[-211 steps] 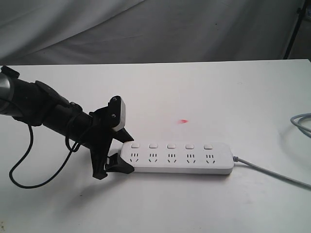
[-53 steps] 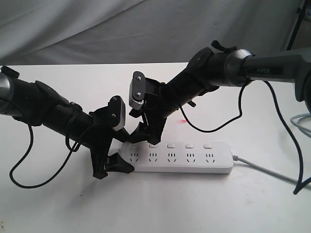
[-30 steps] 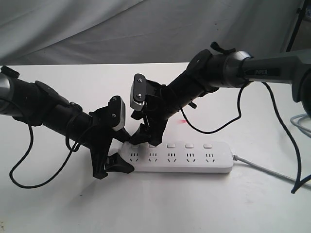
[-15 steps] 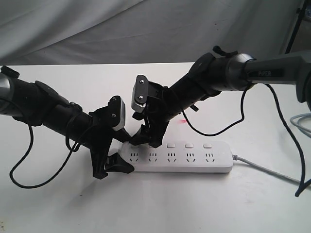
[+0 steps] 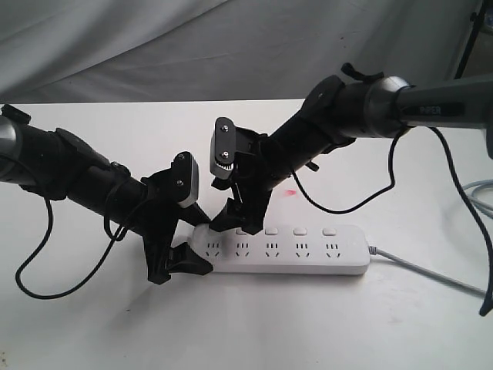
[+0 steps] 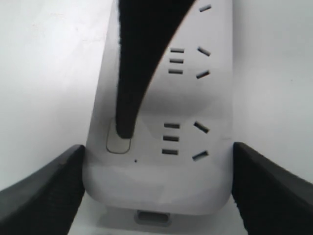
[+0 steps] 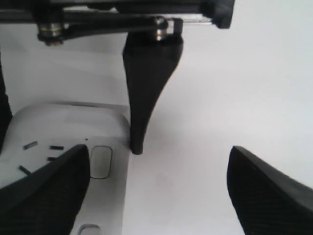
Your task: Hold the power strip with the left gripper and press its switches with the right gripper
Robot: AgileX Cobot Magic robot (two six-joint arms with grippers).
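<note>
The white power strip (image 5: 293,258) lies flat on the table, its grey cord (image 5: 431,274) running off to the right. My left gripper (image 5: 199,243) is shut on the strip's left end; in the left wrist view its fingers (image 6: 54,186) press both sides of the power strip (image 6: 195,98). My right gripper (image 5: 235,225) hangs open over the leftmost switches. One of its black fingers (image 6: 128,73) comes down with its tip on the end switch (image 6: 117,144). In the right wrist view that switch (image 7: 101,162) shows beside the open right gripper (image 7: 159,152). The three rightmost switches (image 5: 300,231) are uncovered.
A small red mark (image 5: 290,193) sits on the white table (image 5: 323,324) behind the strip. A second grey cable (image 5: 477,193) lies at the right edge. The left arm's black cable (image 5: 38,289) loops over the table at the left. A grey cloth backdrop (image 5: 231,46) hangs behind.
The right arm came in over the strip's left end, then its gripper edged a little to the right over the last second. The left gripper and the strip have not moved.
</note>
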